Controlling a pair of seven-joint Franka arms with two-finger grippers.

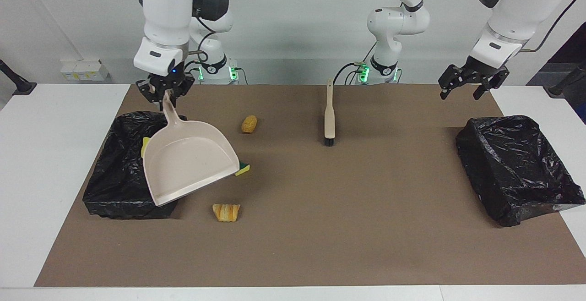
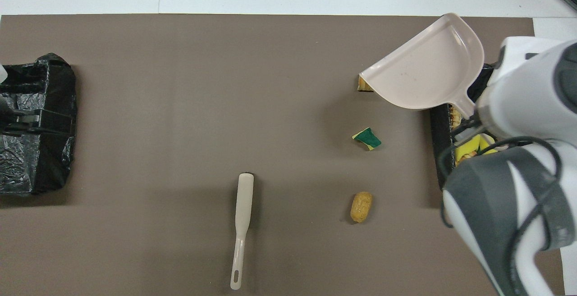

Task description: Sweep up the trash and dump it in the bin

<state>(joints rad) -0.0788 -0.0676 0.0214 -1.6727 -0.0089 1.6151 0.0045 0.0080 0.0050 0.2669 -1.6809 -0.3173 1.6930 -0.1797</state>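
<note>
My right gripper (image 1: 166,95) is shut on the handle of the beige dustpan (image 1: 187,161), which hangs tilted over the mat beside the black-lined bin (image 1: 116,172). Yellow trash pieces (image 2: 471,145) lie in that bin (image 2: 444,129). On the mat lie a green-topped sponge piece (image 2: 367,138), a tan bread chunk (image 2: 361,206) and a striped orange chunk (image 1: 225,212). In the overhead view the dustpan (image 2: 428,70) covers most of the striped chunk. My left gripper (image 1: 468,83) hangs open, holding nothing, over the other bin.
A beige brush (image 1: 329,117) lies on the brown mat near the robots, its handle pointing toward them. A second black-lined bin (image 1: 517,168) sits at the left arm's end of the table. White table shows around the mat.
</note>
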